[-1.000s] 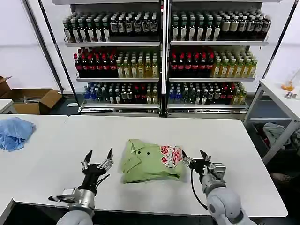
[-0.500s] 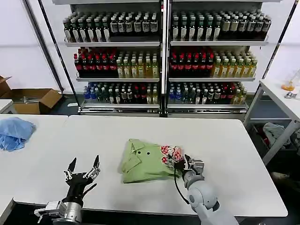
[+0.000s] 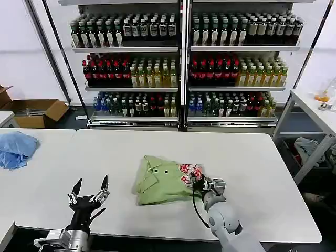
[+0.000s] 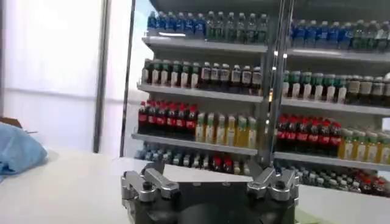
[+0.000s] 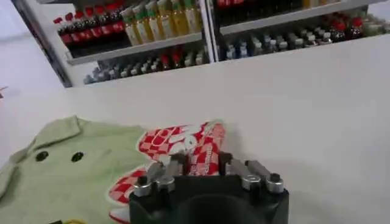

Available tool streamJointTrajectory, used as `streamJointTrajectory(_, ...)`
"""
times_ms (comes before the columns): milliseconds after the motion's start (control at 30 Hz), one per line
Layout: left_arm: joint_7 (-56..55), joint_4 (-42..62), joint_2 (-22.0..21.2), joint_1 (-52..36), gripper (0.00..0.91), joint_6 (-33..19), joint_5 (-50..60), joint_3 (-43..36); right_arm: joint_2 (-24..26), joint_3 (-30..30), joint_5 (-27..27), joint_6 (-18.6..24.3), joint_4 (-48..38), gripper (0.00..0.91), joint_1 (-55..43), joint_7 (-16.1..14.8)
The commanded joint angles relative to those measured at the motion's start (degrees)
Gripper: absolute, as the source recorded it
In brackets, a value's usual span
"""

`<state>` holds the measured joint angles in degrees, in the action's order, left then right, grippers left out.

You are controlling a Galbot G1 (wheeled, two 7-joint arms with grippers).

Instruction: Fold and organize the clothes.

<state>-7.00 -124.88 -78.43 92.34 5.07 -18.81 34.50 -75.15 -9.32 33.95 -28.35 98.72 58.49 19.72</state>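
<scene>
White table (image 3: 273, 173) | right gripper (image 3: 198, 182) closed on polo shirt (image 3: 160, 181) | left gripper (image 3: 90, 191) spread, empty

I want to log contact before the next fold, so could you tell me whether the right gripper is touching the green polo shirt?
Touching. In the head view the right gripper overlaps the polo shirt at its red-and-white patch; the right wrist view shows its fingertips on that patch.

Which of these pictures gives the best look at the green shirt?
The head view: the whole folded green shirt lies on the white table, with the right gripper at its patterned edge. The right wrist view shows only the collar, buttons and red-and-white patch up close. The left wrist view shows just a sliver.
</scene>
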Motion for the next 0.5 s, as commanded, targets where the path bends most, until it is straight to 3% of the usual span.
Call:
streamJointTrajectory(33, 0.0, -0.7, 0.1, 0.8, 0.907, -0.1, 0.2, 0.5, 3.6, -2.0, -3.6, 1.2, 0.5, 0.0, 0.3, -1.9)
streamJointTrajectory(267, 0.1, -1.0, -0.7, 0.8, 0.907, 0.0, 1.0, -0.4, 7.7, -4.8, -7.8, 2.8, 2.5, 0.0, 1.4, -5.4)
streamJointTrajectory(367, 0.4, -1.3, -1.1, 1.4, 0.907, 0.0, 2.2, -1.1, 8.7, -5.0, -13.3, 5.5, 3.9, 0.0, 2.7, -7.7)
streamJointTrajectory(400, 0.6, -1.3, -1.1, 1.7, 0.907, 0.0, 2.9, -1.3, 9.0, -4.8, -16.4, 9.3, 4.8, 0.907, 3.9, -8.4)
streamJointTrajectory(500, 1.5, -1.5, -1.2, 2.4, 0.907, 0.0, 3.5, -1.5, 8.9, -4.6, -21.7, 13.9, 6.9, 0.907, 6.6, -7.6)
